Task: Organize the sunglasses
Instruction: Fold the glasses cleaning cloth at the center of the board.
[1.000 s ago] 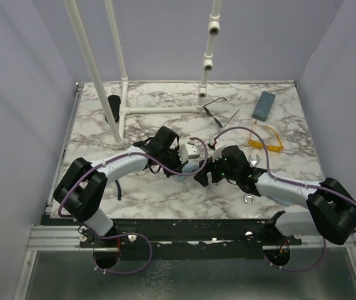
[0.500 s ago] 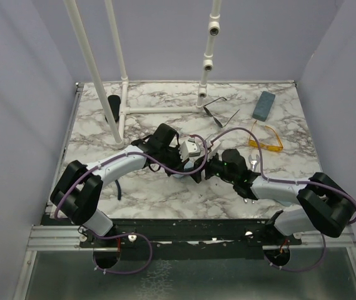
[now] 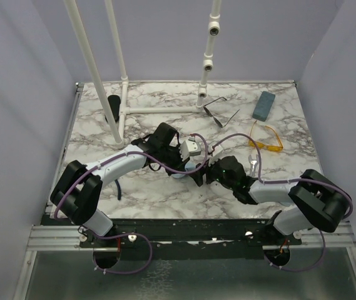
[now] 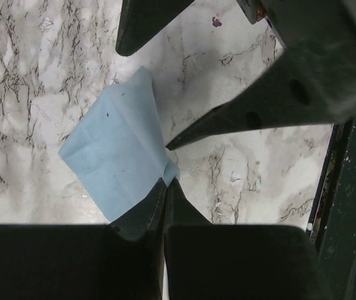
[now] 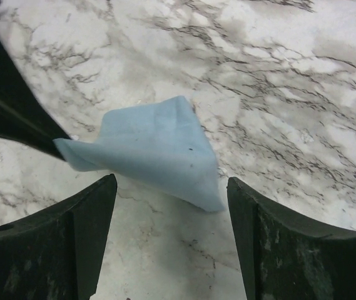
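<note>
The wire-frame sunglasses lie at the back of the marble table. The yellow-orange sunglasses lie to their right. My left gripper is shut on one corner of a light blue cloth that rests on the table. My right gripper is open and empty, its fingers on either side of the cloth's near edge and pointing at the left gripper. In the left wrist view my own gripper pinches the cloth's corner.
A blue-grey oblong case lies at the back right. A black case stands at the back left beside a white pipe frame with tall posts. The two arms meet tip to tip at mid-table.
My right gripper has moved left and closer to the cloth and the left gripper. The left gripper has shifted slightly, still holding the cloth.
</note>
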### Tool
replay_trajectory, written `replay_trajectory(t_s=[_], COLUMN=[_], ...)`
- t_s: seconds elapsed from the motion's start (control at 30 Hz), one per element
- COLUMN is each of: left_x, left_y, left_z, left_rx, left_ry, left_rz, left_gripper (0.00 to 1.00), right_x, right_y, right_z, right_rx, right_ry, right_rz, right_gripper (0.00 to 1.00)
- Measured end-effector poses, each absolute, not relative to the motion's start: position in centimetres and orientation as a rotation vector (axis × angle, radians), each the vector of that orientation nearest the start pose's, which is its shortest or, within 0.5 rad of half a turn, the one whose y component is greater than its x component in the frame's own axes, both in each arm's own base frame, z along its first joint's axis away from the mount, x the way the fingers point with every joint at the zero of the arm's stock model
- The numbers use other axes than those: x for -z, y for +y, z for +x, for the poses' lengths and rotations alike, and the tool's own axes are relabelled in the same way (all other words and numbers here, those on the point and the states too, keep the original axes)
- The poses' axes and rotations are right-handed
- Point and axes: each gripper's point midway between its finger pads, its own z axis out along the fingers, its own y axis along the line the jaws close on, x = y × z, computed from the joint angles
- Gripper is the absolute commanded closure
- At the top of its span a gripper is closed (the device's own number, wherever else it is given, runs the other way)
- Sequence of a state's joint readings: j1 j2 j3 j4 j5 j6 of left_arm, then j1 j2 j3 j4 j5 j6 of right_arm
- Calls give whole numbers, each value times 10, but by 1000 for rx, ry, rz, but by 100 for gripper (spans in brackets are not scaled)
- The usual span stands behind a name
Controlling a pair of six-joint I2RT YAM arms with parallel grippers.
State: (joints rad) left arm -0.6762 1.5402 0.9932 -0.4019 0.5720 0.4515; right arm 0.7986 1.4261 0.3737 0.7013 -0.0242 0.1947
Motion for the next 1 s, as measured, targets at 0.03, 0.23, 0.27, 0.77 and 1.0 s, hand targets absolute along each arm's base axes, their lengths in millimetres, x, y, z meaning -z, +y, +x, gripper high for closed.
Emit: replay_trajectory(t_s=[0.03,0.23,0.27,0.77,1.0], left_x=[-92,-93,-94,-98,-118], left_y=[-286,-286,-286,-287,-298], left_z=[228,228,228,228,235], left_rx=[814,817,817,822,847], left_ry=[1963,1965,1962,1962,1915], left_rz=[1519,1520,1520,1521,1501], left_gripper=[100,100,100,100,100], right_x=[-64,-61,-61,-34,-37], right_y=[274,260,256,227,248], right_z=[257,280,281,266,251], right_rx=[-652,-521,-506,-375,-474], right_ry=[1915,2008,2016,2163,2100], right_rz=[-564,-369,-341,-303,-430], right_gripper=[26,31,32,27,22])
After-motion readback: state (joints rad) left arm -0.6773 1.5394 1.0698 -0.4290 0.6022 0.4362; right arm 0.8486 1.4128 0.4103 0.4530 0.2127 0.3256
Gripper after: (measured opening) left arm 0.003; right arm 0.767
